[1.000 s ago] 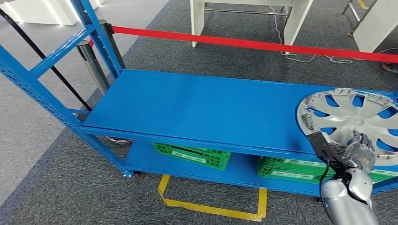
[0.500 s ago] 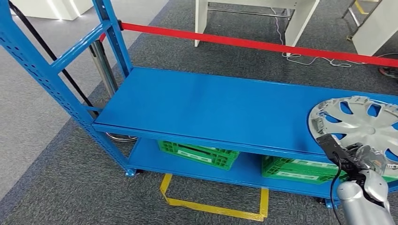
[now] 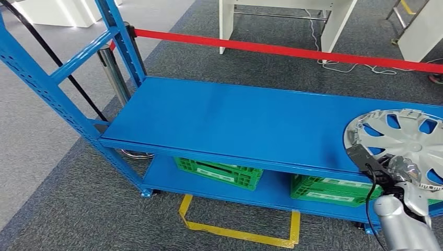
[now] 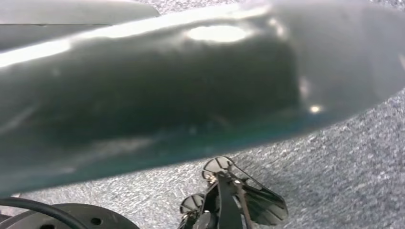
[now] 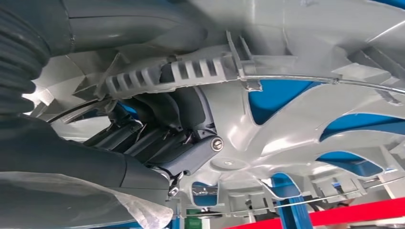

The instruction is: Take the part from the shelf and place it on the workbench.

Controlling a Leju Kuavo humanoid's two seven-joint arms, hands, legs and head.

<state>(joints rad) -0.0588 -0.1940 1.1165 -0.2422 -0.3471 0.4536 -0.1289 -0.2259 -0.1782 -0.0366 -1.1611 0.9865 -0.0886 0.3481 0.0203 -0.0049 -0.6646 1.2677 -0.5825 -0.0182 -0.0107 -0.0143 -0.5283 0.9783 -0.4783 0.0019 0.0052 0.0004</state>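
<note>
The part is a silver hubcap (image 3: 405, 137) lying at the right end of the blue shelf's top board (image 3: 235, 120). My right hand (image 3: 401, 170) grips its near rim from the front edge of the shelf, with the silver forearm coming up from below. In the right wrist view the dark fingers (image 5: 157, 138) curl through the hubcap's (image 5: 296, 129) ribbed rim from its underside, and the blue board shows through the spoke openings.
Two green crates (image 3: 219, 171) (image 3: 329, 189) sit on the lower board. A red barrier belt (image 3: 282, 50) on a metal post (image 3: 112, 73) runs behind the shelf. White table legs (image 3: 227, 21) stand beyond it. Yellow tape (image 3: 235, 230) marks the carpet in front.
The whole picture has shifted slightly to the right, so the camera has moved. My right hand keeps its hold on the hubcap's rim, and the hubcap has moved a little toward the front edge of the shelf.
</note>
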